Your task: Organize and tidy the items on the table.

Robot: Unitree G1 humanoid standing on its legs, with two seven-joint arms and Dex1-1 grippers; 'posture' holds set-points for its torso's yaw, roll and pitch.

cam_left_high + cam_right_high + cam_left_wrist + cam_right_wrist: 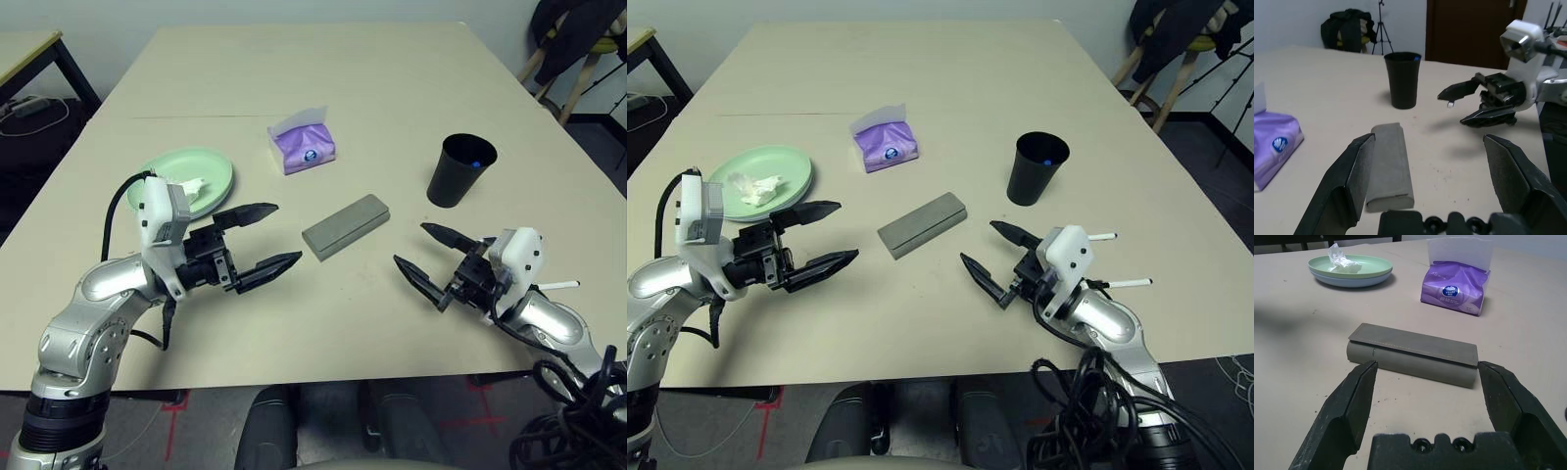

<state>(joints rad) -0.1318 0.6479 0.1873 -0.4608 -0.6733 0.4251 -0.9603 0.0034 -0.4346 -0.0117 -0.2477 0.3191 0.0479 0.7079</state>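
Note:
On the beige table (pixel 323 69), a grey glasses case (pixel 346 225) lies slanted in the middle. My left gripper (pixel 287 232) hovers open just to its left, fingers pointing at it. At the case's right my right gripper (pixel 409 244) is open too, facing its long side (pixel 1410 355). Neither touches anything. A black cup (pixel 460 169) stands upright at the right. At the left, a pale green plate (pixel 774 168) sits on a light blue one (pixel 1347 280) and holds a crumpled white tissue (pixel 759 188). A thin white marker pen (pixel 1127 283) lies behind my right wrist.
A purple tissue pack (pixel 304 145) stands behind the case. A second thin white pen (pixel 1100 236) lies near the right wrist. A dark-legged side table (pixel 29 49) is at the far left, and a chair with dark bags (pixel 578 39) at the far right. Cables (pixel 573 411) hang under my right arm.

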